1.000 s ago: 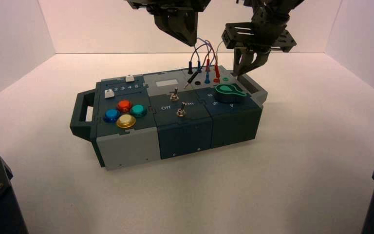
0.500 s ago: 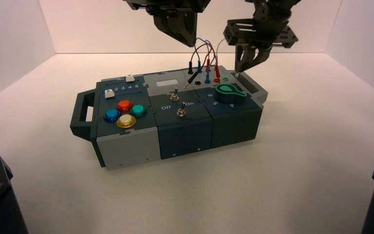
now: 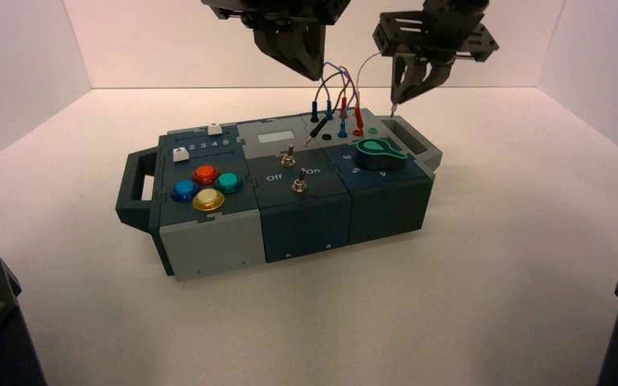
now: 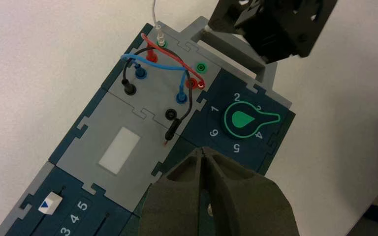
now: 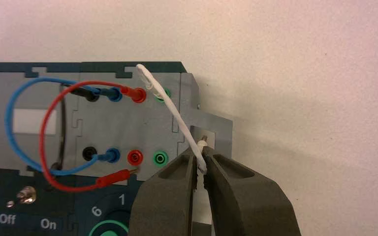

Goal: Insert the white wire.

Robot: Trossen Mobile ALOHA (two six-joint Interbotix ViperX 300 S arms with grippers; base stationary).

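The white wire (image 5: 173, 113), thin, smooth and pliable, runs from the far green socket (image 5: 162, 95) to the right fingers (image 5: 199, 156), closed narrowly around its plug end. Since a second ago they have risen with the tip over the grey handle (image 3: 414, 140), so the near green socket (image 5: 160, 158), round and plasticky beside them, probably needs a sideways move, then lowering. The left fingers (image 4: 202, 150), pressed together, wait above the box.
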